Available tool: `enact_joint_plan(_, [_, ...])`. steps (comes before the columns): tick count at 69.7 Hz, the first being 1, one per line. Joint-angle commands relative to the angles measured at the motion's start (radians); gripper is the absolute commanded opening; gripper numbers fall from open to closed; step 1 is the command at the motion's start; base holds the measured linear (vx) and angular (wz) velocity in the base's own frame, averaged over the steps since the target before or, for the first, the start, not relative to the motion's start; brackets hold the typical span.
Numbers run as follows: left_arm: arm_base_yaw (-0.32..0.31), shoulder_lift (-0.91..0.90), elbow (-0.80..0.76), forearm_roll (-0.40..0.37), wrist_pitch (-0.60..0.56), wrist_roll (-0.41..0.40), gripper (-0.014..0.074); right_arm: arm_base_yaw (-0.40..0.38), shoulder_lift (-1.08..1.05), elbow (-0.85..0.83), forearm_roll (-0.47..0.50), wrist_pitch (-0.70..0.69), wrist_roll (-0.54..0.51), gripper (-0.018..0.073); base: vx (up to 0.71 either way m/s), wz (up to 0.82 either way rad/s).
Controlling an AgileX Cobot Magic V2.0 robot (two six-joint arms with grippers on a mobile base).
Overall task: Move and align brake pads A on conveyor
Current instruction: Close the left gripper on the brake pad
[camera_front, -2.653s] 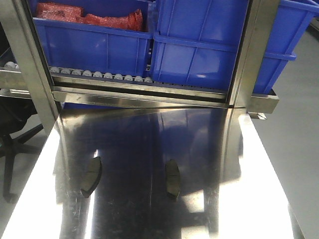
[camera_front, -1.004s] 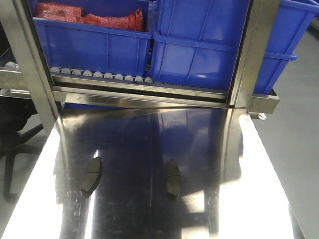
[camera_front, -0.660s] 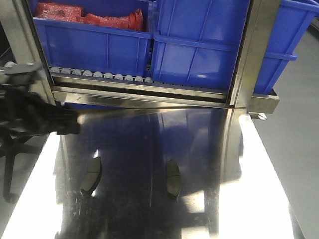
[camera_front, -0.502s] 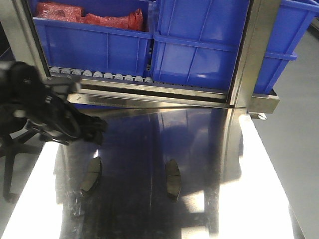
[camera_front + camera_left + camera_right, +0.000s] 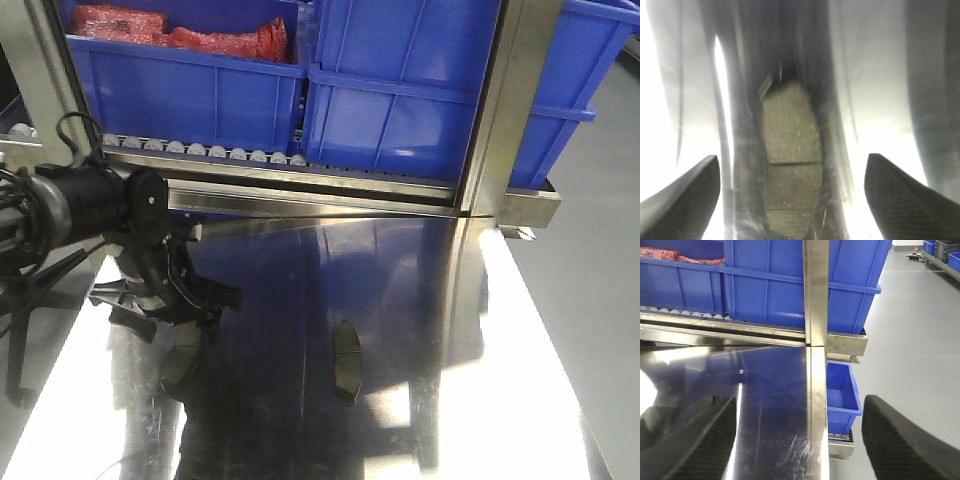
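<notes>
**Left gripper spread over left pad, grasp not yet made**

Left gripper hangs low over the left brake pad on the steel tabletop, lower left of the front view. In the left wrist view both fingers are spread wide with nothing between them. The pad sits roughly centred in the gap, long axis running up the frame, cross groove visible. That view is blurred, so height above the pad can't be read.

Right brake pad lies well apart from it, centre-bottom of the front view, untouched. Only two pads are in view, and a roller conveyor is visible behind the tabletop.

Right gripper is released and empty, with the tabletop edge and blue bins ahead of it.

Step, as I judge it: closing in for the pickup of the left pad. Task is early, since both visible pads are on the tabletop.

Risks:
- The pad is thin and flat on slick steel. Fingertips coming down too high would pinch only the top edge, and the pad would squirt out or spin.
- Coming down too low would scrape the fingertips on the tabletop.
- One finger touching first would push the pad sideways, giving a skewed grip and harder alignment later.
- Glare on the steel hides the pad's edges.
</notes>
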Motion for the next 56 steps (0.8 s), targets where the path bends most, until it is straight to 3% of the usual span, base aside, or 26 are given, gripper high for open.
enact_joint_plan(1, [-0.013,-0.031,-0.032,-0.007,-0.001,-0.025,0.0544,-0.001,0.031,-0.018,-0.004,-0.072,-0.006,0.0498,0.00,0.00])
enact_joint_plan(37, [-0.020,0.003,-0.032,-0.005,-0.033,-0.025,0.0512,-0.001,0.031,-0.018,-0.004,-0.072,-0.006,0.0498,0.00,0.00])
enact_joint_plan(46, [-0.019,0.003,-0.032,-0.005,-0.041,-0.025,0.0376,-0.001,0.031,-0.018,-0.004,-0.072,-0.006,0.0498,0.00,0.00])
enact_joint_plan(56, [-0.019,0.004,-0.032,-0.005,-0.044,-0.025,0.0094,-0.001,0.031,-0.018,-0.004,-0.072,-0.006,0.0498,0.00,0.00])
